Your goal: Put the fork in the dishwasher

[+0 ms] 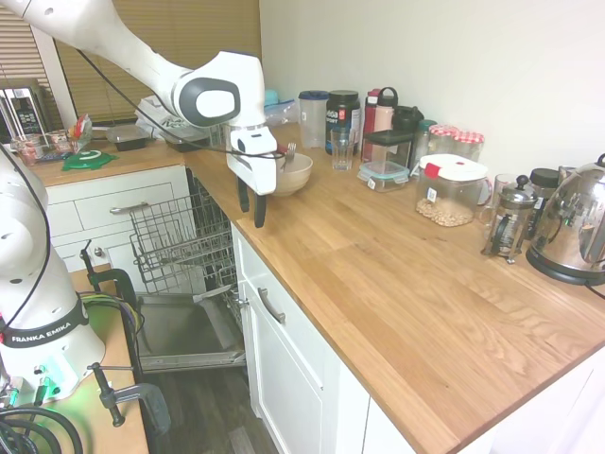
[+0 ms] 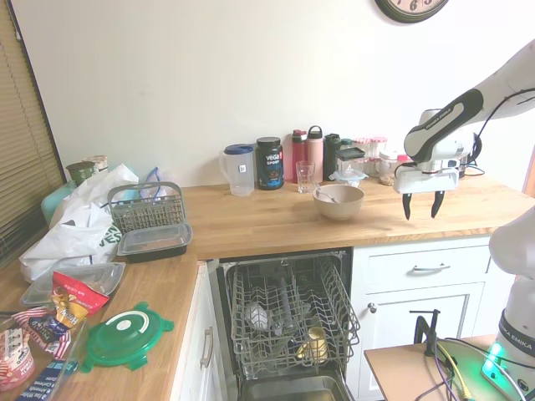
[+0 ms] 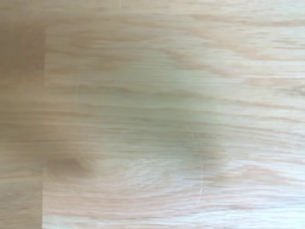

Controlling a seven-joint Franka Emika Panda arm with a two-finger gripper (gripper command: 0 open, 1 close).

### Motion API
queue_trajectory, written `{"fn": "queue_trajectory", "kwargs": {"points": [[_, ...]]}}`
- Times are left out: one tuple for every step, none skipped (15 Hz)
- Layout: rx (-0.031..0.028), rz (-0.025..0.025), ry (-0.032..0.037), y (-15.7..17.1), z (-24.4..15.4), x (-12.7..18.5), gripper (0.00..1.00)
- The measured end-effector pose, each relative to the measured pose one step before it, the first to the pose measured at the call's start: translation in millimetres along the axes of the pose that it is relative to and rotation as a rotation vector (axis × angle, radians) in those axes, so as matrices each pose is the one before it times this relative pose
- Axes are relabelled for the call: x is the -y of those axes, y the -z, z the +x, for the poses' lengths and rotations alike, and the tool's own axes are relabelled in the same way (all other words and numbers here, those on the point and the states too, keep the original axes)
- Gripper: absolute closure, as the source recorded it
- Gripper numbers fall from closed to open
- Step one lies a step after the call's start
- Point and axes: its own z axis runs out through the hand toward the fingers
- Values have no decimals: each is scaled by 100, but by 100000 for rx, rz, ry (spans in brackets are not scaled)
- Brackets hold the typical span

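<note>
In the cream bowl (image 2: 338,201), a slim silver fork (image 2: 325,197).

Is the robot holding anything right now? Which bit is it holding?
Nothing. The end effector hangs open and empty above the wooden counter. The fork sits in the bowl, untouched.

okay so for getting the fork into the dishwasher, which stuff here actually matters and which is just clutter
Matters: the fork resting in the cream bowl; the dishwasher, open with its rack out; the gripper, open and empty above the counter.

Clutter: kettle, French press, bottles, green lid, cutlery basket.
</note>
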Motion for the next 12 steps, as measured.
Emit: {"fn": "queue_trajectory", "kwargs": {"points": [[59, -63, 3, -38, 3, 4, 0], [-42, -37, 227, -1, -110, 90, 0], [-340, 257, 1221, 145, -472, 370, 0], [-1118, 1296, 2009, 611, -918, 707, 0], [-2458, 2559, 2189, 1246, -1174, 870, 0], [-3294, 3318, 2238, 1864, -1367, 907, 0], [-3891, 3590, 2388, 2244, -1454, 955, 0], [-4401, 4072, 2259, 2512, -1416, 1261, 0], [-3490, 3595, 2129, 2307, -1002, 1691, 0], [-1694, 2495, 2870, 1604, -484, 1947, 0], [-393, 1555, 2280, 637, 80, 1939, 0], [335, 999, 1280, -464, 661, 1752, 0]]}}
